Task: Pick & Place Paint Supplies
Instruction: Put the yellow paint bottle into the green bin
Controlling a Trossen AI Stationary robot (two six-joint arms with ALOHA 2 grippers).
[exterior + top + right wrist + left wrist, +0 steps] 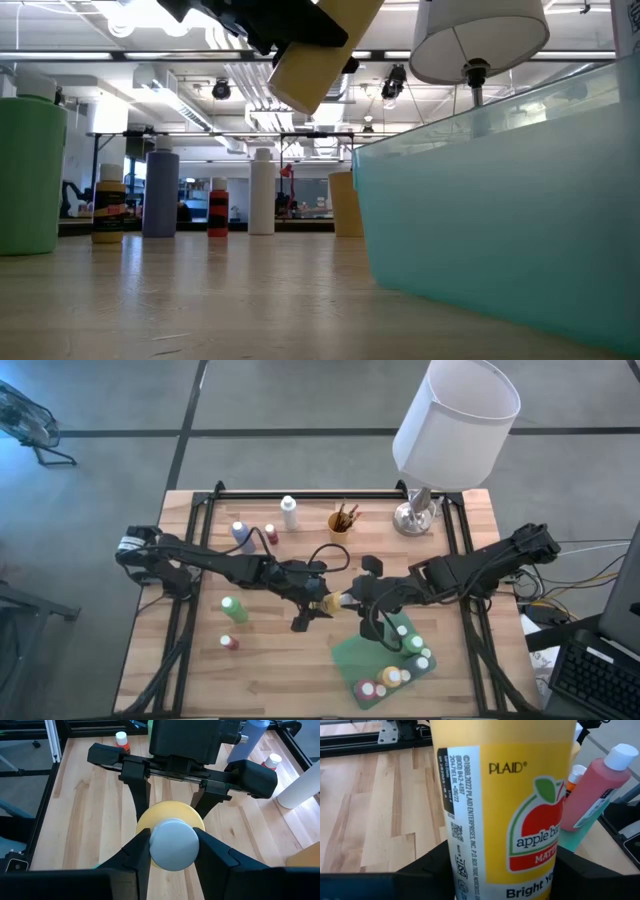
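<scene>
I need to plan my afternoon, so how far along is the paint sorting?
Done: several bottles lie in the green tray. In hand: the yellow bottle, gripped by left gripper at its body and right gripper at its cap. Left: green bottle, white bottle, brush cup, others.

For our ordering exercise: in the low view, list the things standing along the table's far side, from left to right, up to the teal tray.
Green bottle → yellow-labelled bottle → lavender bottle → red bottle → white bottle → tan cup, then the teal tray.
</scene>
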